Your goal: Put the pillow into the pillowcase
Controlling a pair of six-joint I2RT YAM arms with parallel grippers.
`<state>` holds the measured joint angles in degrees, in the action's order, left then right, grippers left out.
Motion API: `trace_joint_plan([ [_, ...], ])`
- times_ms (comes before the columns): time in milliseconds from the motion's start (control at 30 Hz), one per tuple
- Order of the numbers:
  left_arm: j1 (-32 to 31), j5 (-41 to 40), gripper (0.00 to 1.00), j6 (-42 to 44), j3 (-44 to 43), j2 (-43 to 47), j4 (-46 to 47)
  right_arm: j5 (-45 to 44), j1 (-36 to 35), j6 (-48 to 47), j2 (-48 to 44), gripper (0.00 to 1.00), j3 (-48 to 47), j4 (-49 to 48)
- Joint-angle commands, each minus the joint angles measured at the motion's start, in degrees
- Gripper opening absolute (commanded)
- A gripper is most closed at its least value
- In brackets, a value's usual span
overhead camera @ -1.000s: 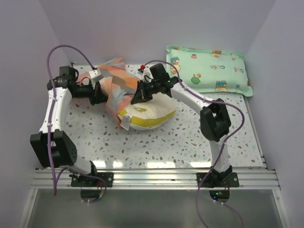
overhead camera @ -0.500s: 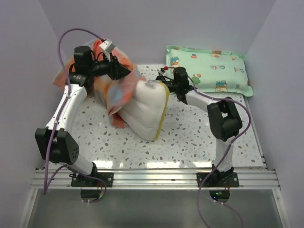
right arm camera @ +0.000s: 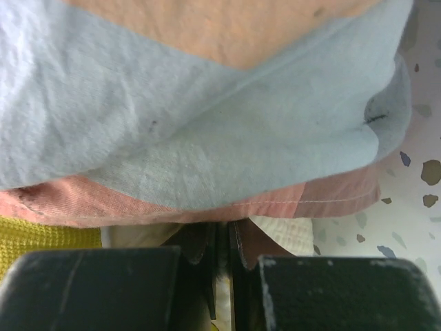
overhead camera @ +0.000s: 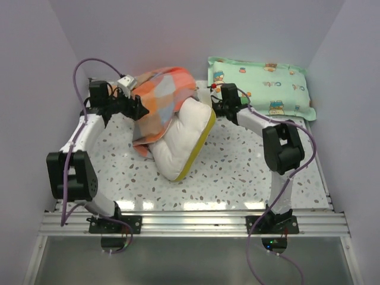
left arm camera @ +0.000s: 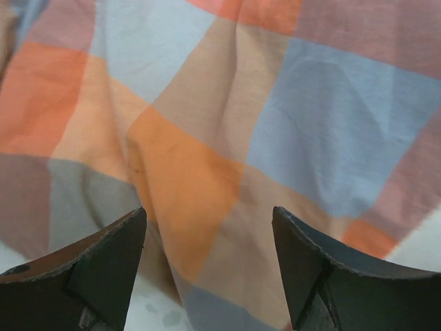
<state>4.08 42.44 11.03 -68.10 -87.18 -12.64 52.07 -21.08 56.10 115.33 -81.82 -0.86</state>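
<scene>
The plaid pillowcase [overhead camera: 161, 98] is draped over the far end of the cream pillow [overhead camera: 181, 142], which is tilted with its yellow edge on the right at mid-table. My left gripper [overhead camera: 139, 109] is at the pillowcase's left side. In the left wrist view it [left arm camera: 210, 265] is open, nothing between its fingers [left arm camera: 103, 269], with plaid cloth [left arm camera: 227, 124] just ahead. My right gripper [overhead camera: 215, 108] is at the pillow's far right corner. In the right wrist view it [right arm camera: 222, 245] is shut on a cream sliver of the pillow [right arm camera: 282, 229], under the pillowcase hem [right arm camera: 207, 152].
A mint-green cartoon-print pillow [overhead camera: 261, 88] lies at the back right against the wall. Pale walls close in the speckled table [overhead camera: 237, 172] on the left, back and right. A metal rail [overhead camera: 190, 222] runs along the near edge.
The left gripper opened and let go of the pillowcase as it dropped lower. The pillowcase settled over the pillow's top. Earlier the right arm swung the pillow up into a tilt.
</scene>
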Motion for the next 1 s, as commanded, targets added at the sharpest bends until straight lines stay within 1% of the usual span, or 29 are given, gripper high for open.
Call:
trace_joint_plan([
  [0, -2.5, 2.6, 0.77, 8.4, -5.7, -9.7, -0.2, 1.3, -0.3, -5.5, -3.4, 0.0, -4.1, 3.4],
  [33, -2.9, 2.1, 0.78, 9.6, -7.0, -11.5, -0.5, 1.5, -0.3, -6.2, -3.3, 0.0, -4.5, 5.4],
  [67, -3.3, 0.7, 0.79, 9.8, -8.4, -14.5, -0.5, 1.5, -0.2, -6.4, -3.2, 0.0, -4.7, 5.5],
  [133, -3.7, -1.6, 0.81, 10.2, -10.9, -17.1, -0.4, 1.6, -0.2, -6.5, -3.4, 0.0, -4.5, 5.6],
  [167, -3.6, -1.7, 0.81, 10.7, -13.1, -19.6, -1.5, 1.6, -0.2, -7.0, -3.3, 0.0, -4.6, 6.0],
  [200, -3.6, -1.5, 0.76, 11.2, -14.0, -20.6, -2.4, 1.8, -0.2, -7.3, -3.3, 0.0, -4.7, 6.4],
  [233, -5.2, -1.1, 0.69, 12.8, -14.8, -21.5, -4.7, 1.8, -0.2, -7.5, -3.1, 0.0, -4.8, 7.2],
  [267, -5.5, -0.3, 0.54, 13.5, -16.2, -22.6, -5.9, 1.8, -0.2, -7.6, -3.0, 0.0, -4.8, 7.2],
  [300, -5.6, 1.1, 0.21, 14.1, -17.0, -22.8, -7.5, 1.8, -0.3, -7.9, -2.9, 0.0, -4.8, 7.3],
  [333, -5.6, 5.0, 0.1, 15.0, -17.6, -22.6, -10.9, 1.8, -0.2, -7.9, -2.7, 0.0, -4.8, 7.5],
  [367, -5.5, 7.4, 0.0, 15.2, -17.5, -20.7, -12.0, 1.8, -0.2, -8.0, -2.6, 0.0, -4.7, 7.5],
  [400, -5.7, 11.9, 0.0, 15.7, -16.6, -19.0, -13.1, 1.6, -0.3, -8.3, -2.6, 0.0, -4.2, 7.5],
  [433, -6.0, 13.8, 0.0, 15.6, -15.4, -16.9, -13.3, 1.5, -0.2, -8.4, -2.7, 0.0, -4.0, 7.1],
  [467, -7.5, 15.2, 0.0, 15.9, -13.1, -12.5, -14.0, 1.4, -0.2, -8.2, -2.7, 0.0, -3.7, 6.8],
  [500, -8.6, 16.4, 0.0, 16.7, -12.2, -10.5, -15.4, 1.4, -0.2, -7.8, -2.6, 0.0, -3.5, 6.5],
  [533, -10.1, 18.8, 0.0, 19.9, -11.9, -8.7, -20.5, 1.1, -0.4, -7.4, -2.5, 0.0, -3.3, 5.3],
  [567, -11.7, 20.1, 0.0, 21.4, -11.8, -6.0, -23.5, 1.0, -0.4, -6.3, -2.4, 0.0, -3.1, 4.5],
  [600, -15.1, 21.5, 0.0, 21.8, -11.8, -4.9, -25.8, 0.9, -0.5, -5.8, -2.4, 0.0, -2.9, 3.7],
  [633, -16.9, 25.5, 0.0, 21.9, -11.8, -4.2, -29.6, 0.7, -0.5, -5.5, -2.5, 0.0, -2.9, 2.9],
  [667, -18.8, 27.4, 0.0, 21.4, -11.4, -3.6, -31.0, 0.5, -0.6, -4.4, -2.7, 0.0, -2.9, 2.3],
  [700, -22.7, 29.4, 0.0, 21.2, -11.2, -3.6, -32.2, 0.5, -0.6, -3.6, -2.8, 0.0, -2.6, 1.6],
  [733, -24.4, 29.6, 0.0, 22.1, -10.6, -3.8, -34.2, 0.6, -0.7, -2.9, -3.0, 0.0, -2.4, -0.3],
  [800, -26.7, 29.1, 0.0, 23.5, -8.6, -5.5, -35.3, 1.1, -0.8, 0.2, -4.0, 0.0, -1.2, -2.6],
  [833, -26.5, 27.8, 0.0, 23.2, -8.1, -6.3, -34.5, 1.5, -0.8, 1.9, -4.5, 0.0, -0.5, -6.7],
  [867, -26.1, 26.5, 0.0, 21.9, -7.8, -8.0, -33.0, 1.6, -0.8, 5.5, -5.3, 0.0, 0.5, -9.4],
  [900, -24.7, 24.9, 0.0, 20.2, -8.0, -8.7, -30.8, 1.5, -0.9, 6.9, -6.7, 0.0, 1.7, -11.9],
  [933, -23.7, 24.3, 0.0, 14.6, -8.2, -9.2, -24.3, 1.5, -0.9, 8.0, -7.2, 0.0, 1.8, -14.6],
  [967, -22.2, 23.5, 0.0, 11.0, -8.9, -9.9, -20.1, 1.4, -0.9, 9.7, -7.7, 0.0, 1.6, -15.6],
])
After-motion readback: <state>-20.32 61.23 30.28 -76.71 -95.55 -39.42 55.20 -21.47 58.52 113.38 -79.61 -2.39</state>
